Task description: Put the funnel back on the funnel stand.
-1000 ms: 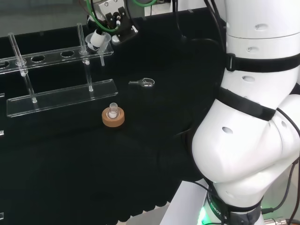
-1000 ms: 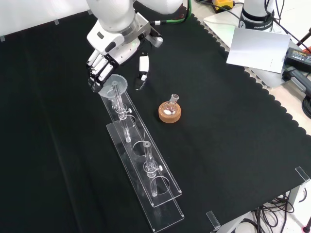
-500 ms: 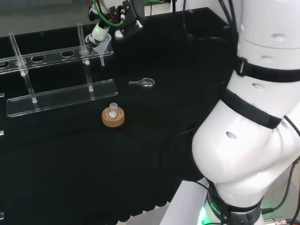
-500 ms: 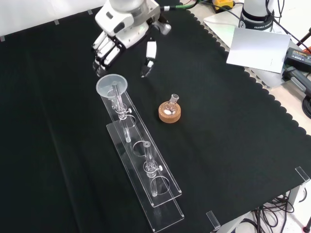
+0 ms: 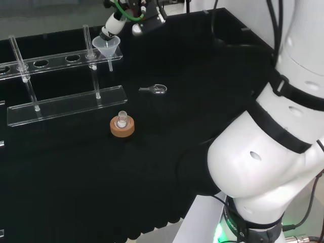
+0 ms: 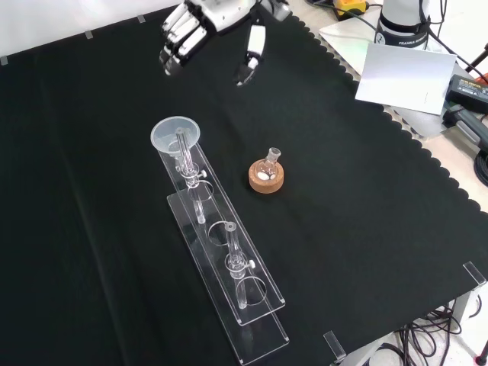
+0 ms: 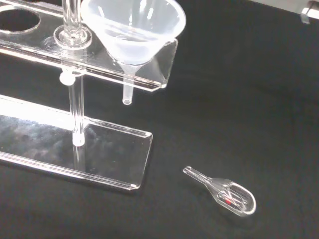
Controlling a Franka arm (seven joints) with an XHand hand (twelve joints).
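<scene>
Hand clear of the stand, holding nothing.
The hand [image 6: 210, 27] hung above the cloth beyond the stand's [image 6: 221, 255] funnel end, fingers [image 6: 175, 42] relaxed and spread, thumb apart. The funnel [image 6: 175, 137] sat upright in the stand's end hole.

Even, bright overhead light falls on the matte black worktop [image 6: 366, 252], which swallows shadows. Glare streaks the clear stand [image 7: 70, 144] base in the wrist view; beside it the funnel [image 7: 132, 25] stays sharp.
</scene>
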